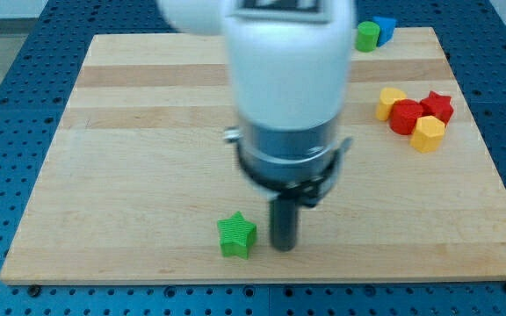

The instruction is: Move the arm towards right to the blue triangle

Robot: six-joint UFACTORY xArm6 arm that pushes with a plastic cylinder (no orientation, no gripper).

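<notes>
Blue shows only as a small wedge at the view's top right: the blue triangle (385,28) sits near the far edge of the wooden board (148,132), its left part hidden behind a green block (368,35) that touches it; its shape is hard to make out from here; the arm (284,79), white above and dark grey below, fills the middle of the view; it carries no fingers, only a straight dark rod; my tip (283,247) rests near the board's bottom edge, just beside a green star (236,235) on its right, well apart from the blue triangle; at the view's right a cluster lies together: a yellow block (390,102), a red block (405,117), a red star (437,106), a yellow hexagon (428,133).
</notes>
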